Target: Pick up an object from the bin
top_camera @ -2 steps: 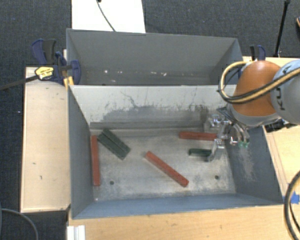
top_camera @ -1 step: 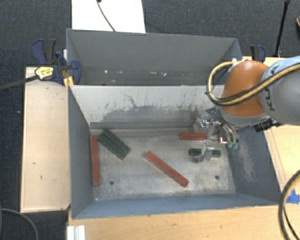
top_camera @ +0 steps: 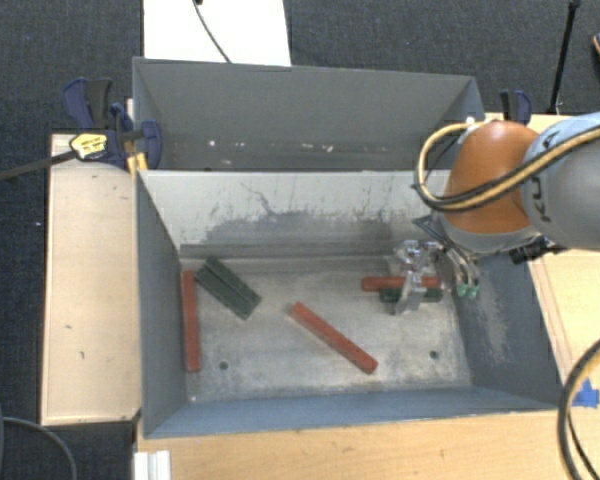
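Note:
My gripper (top_camera: 410, 293) hangs low at the back right of the bin, right over a short red stick (top_camera: 380, 284) that lies flat on the floor; its fingers stand on either side of the stick's right part. A longer red stick (top_camera: 332, 337) lies slanted in the middle of the bin floor, to the front left of the gripper.
A dark green block (top_camera: 228, 287) lies at the back left, and beside it a red stick (top_camera: 190, 320) runs along the left wall. The arm with its orange cover reaches in over the right wall.

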Tool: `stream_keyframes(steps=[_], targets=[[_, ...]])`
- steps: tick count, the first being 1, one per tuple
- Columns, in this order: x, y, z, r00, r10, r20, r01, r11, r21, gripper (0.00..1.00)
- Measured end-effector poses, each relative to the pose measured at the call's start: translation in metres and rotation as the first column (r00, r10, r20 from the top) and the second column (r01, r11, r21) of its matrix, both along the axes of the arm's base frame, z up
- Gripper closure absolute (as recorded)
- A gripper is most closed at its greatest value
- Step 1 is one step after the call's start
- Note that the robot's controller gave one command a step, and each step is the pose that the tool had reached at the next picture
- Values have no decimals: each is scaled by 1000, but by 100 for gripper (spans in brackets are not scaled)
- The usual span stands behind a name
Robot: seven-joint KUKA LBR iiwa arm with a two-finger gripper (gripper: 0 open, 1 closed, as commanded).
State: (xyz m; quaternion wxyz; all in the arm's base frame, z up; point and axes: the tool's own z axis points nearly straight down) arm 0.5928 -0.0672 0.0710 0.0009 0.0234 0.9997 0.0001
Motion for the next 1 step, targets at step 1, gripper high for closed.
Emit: stream_keyframes(steps=[1], targets=[[-102,-27,159,995,-98,5,98,995,-1,100]])
